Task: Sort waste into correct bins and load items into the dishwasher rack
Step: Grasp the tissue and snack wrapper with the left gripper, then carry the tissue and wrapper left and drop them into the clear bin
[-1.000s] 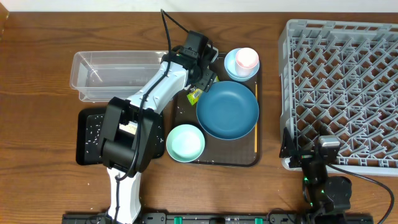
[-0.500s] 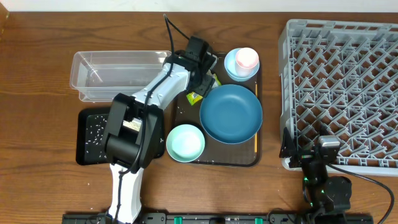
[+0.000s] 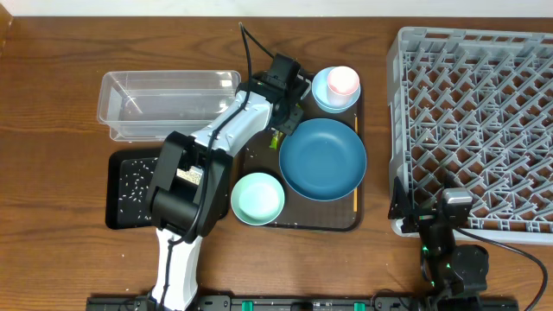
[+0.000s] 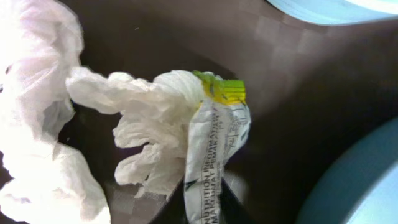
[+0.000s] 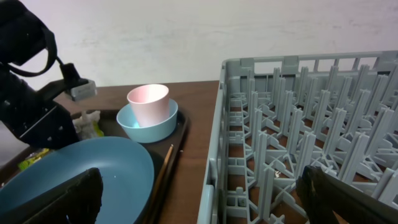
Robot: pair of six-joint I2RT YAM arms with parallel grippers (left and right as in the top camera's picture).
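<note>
Wrapper (image 4: 214,149) first: the green-and-yellow scrap lies on the brown tray (image 3: 298,226), right at the tip of the left tool (image 3: 281,121), and that tool is clamped tight, apparently nipping the wrapper's lower end, its fingertips just showing at the bottom edge of the wrist view. Here's the worry: the crumpled tissue (image 4: 149,124) is pressed against the wrapper just beyond the tip, so a lift may drag it along and send both to one bin, or shed it over the counter on the way. A pinch on a slick edge could also slip. The dark blue dish (image 3: 321,158) sits hard beside the tool, and its rim could catch a sideways swing. The pink cup (image 3: 343,82), just past the tool, could topple. The right tool (image 5: 202,193) gapes wide, holding nothing.
</note>
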